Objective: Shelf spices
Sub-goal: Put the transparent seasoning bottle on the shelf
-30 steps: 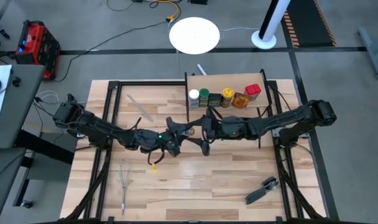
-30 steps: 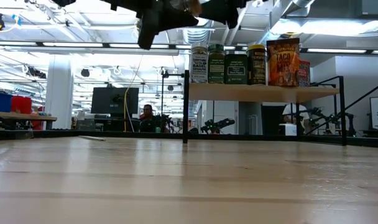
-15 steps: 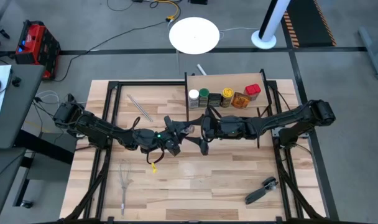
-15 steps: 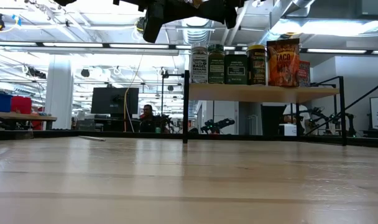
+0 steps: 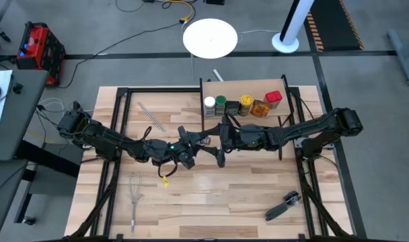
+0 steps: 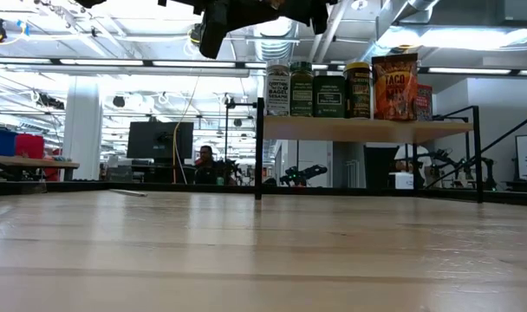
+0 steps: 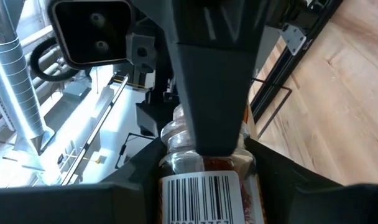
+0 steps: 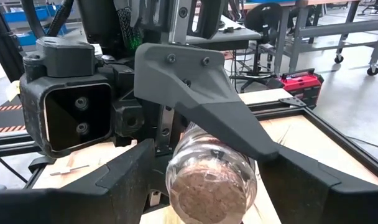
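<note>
A glass spice jar (image 8: 211,183) with red-brown contents and a barcode label (image 7: 198,196) hangs level above the middle of the table, between my two grippers, which meet tip to tip (image 5: 208,143). My left gripper (image 7: 204,186) is shut on it. My right gripper (image 8: 207,186) is open, one finger on either side of the jar's round end that faces it. Several other spices (image 5: 241,104) stand in a row on the shelf (image 6: 367,128) at the far right. In the low view only the dark gripper undersides (image 6: 246,13) show. My left gripper pinches the jar's labelled body (image 7: 201,180) between its two fingers, which reach level from the table's left and lie along the jar. One finger (image 8: 201,93) lies over the jar's top side; the other is hidden beneath. The jar is level, well clear of the table. Whether my right gripper touches the jar cannot be told.
A wire whisk (image 5: 135,195) lies near the front left, a black-handled tool (image 5: 283,205) near the front right, and a thin metal utensil (image 5: 151,115) at the far left. A yellow tag (image 5: 166,180) hangs under the left arm. A person (image 6: 204,160) sits far behind the table.
My left gripper has tipped up slightly. Both hands have stayed in place above the table's middle with the jar between them.
</note>
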You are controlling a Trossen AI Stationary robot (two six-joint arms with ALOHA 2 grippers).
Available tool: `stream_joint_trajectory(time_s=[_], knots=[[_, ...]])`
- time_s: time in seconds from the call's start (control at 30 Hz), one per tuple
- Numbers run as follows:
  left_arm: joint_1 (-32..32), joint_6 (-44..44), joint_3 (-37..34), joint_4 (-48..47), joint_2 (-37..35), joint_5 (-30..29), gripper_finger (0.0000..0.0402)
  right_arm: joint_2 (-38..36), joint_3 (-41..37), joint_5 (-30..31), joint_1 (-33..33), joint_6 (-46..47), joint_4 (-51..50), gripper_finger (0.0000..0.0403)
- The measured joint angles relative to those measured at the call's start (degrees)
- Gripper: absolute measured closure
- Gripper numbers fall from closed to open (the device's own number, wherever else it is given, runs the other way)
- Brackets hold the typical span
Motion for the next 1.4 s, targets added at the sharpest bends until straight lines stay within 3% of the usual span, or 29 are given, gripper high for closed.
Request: stream_joint_trajectory(time_s=[0.57, 0.9, 1.27, 1.4], knots=[[0.0, 1.3, 0.0, 0.8, 0.0, 0.0, 0.0244, 0.0, 0.0, 0.0, 0.0, 0.2, 0.0, 0.0126], [0.0, -0.2, -0.1, 0.8, 0.0, -0.8, 0.0244, 0.0, 0.0, 1.6, -0.4, 0.1, 0.1, 0.0217], [0.0, -3.8, -0.1, 0.8, 0.0, -0.6, 0.0244, -0.1, 0.0, 2.0, -0.5, 1.9, 0.2, 0.0218], [0.0, -5.8, -0.1, 0.9, 0.0, -1.4, 0.0172, 0.0, 0.0, 1.9, -0.7, 3.0, -0.1, 0.0221]])
